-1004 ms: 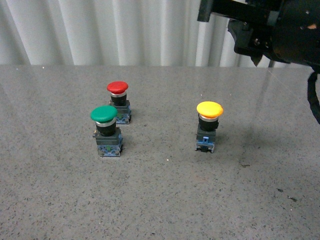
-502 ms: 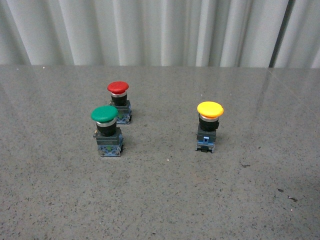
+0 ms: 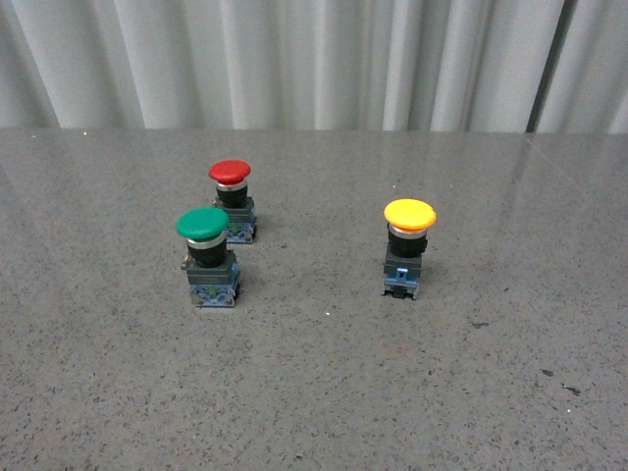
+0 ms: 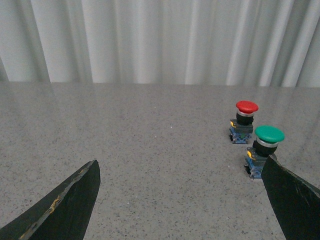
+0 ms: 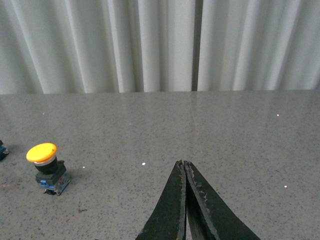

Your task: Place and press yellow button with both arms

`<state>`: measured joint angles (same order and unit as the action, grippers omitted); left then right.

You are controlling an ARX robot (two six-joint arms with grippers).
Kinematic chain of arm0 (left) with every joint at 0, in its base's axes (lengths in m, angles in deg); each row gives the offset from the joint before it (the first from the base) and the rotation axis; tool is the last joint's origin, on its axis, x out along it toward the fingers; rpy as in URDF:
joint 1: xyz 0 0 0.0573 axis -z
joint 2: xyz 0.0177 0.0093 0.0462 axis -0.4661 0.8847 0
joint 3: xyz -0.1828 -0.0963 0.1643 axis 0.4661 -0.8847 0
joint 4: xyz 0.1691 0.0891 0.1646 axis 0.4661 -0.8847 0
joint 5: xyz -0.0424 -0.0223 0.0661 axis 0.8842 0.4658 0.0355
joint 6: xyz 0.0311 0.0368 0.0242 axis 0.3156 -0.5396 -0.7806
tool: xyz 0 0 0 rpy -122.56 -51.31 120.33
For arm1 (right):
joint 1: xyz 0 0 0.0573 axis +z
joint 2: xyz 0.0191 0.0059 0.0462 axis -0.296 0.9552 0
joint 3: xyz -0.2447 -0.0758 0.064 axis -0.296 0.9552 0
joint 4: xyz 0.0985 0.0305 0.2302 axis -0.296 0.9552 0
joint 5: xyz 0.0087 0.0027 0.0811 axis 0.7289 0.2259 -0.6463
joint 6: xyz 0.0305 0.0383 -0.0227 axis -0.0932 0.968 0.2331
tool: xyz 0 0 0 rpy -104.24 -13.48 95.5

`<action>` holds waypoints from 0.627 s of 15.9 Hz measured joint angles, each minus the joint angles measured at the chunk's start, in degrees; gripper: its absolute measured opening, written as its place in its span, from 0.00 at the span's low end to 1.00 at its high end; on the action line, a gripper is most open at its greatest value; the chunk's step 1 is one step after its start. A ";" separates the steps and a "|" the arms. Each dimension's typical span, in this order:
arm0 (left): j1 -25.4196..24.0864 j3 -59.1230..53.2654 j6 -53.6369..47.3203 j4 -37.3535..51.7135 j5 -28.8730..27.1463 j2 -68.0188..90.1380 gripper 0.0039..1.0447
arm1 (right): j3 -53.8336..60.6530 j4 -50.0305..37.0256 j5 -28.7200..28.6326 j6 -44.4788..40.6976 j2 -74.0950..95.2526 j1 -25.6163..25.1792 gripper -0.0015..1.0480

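Three push buttons upright on grey table (image 3: 314, 392): one yellow button (image 3: 407, 247) at right, standing alone; one green button (image 3: 207, 257), one red button (image 3: 233, 200) close together at left. Left gripper (image 4: 182, 200) spread wide, empty. Right gripper (image 5: 184, 172) closed, fingertips touching, empty.

The table (image 3: 314, 392) is showing a grey speckled stone-like surface, slightly glossy. The yellow button (image 3: 408, 245) is wearing a smooth plastic cap, as are the green button (image 3: 204, 255) and the red button (image 3: 231, 196). The curtain (image 3: 294, 59) is looking like matt white cloth.
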<state>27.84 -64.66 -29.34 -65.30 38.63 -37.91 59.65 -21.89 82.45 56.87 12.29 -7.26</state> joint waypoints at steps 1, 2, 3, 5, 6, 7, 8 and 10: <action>0.00 0.00 0.00 0.02 0.00 0.00 0.94 | 0.50 0.44 -0.83 -0.04 -1.42 -0.94 0.02; 0.00 0.00 0.00 0.02 0.00 0.00 0.94 | 1.05 0.94 -1.88 -0.17 -2.54 -1.86 0.02; 0.00 0.00 0.00 0.00 -0.02 0.00 0.94 | 1.77 1.88 -2.91 -0.22 -3.72 -2.75 0.02; 0.00 0.00 0.00 0.00 0.00 0.00 0.94 | 2.99 3.61 -8.24 -0.52 -6.32 -7.21 0.02; 0.00 0.00 0.00 0.02 0.00 0.00 0.94 | 3.26 4.11 -9.44 -0.55 -7.39 -9.79 0.02; 0.00 0.00 0.00 0.02 -0.02 0.00 0.94 | 3.48 4.68 -9.22 -0.57 -8.26 -10.45 0.02; 0.00 0.00 0.00 0.00 0.00 0.00 0.94 | 3.67 5.09 -10.21 -0.59 -9.25 -10.25 0.02; 0.00 0.00 0.00 0.00 -0.02 0.00 0.94 | 4.55 6.88 -10.25 -0.59 -11.63 -9.97 0.02</action>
<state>27.84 -64.66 -29.34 -65.30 38.61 -37.91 64.20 -15.00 72.20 56.28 0.66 -17.23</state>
